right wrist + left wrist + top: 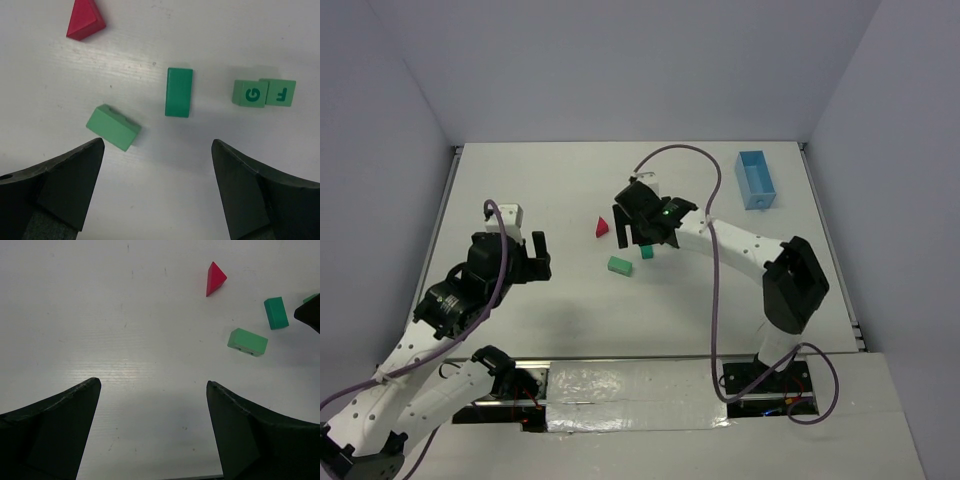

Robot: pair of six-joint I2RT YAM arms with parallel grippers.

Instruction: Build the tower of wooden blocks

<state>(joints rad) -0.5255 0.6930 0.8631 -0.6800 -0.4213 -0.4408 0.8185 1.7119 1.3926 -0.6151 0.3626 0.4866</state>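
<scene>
The blocks lie loose on the white table. The right wrist view shows a red triangular piece, a light green rectangular block, a darker green rectangular block, and two green cubes side by side, lettered G and F. My right gripper is open and empty above them, nearest the two rectangular blocks. In the top view it hovers beside the red piece and hides the cubes. My left gripper is open and empty, well left of the blocks.
A light blue tray stands at the back right. The left wrist view shows the red piece, both rectangular blocks and a right gripper finger at the edge. Grey walls enclose the table.
</scene>
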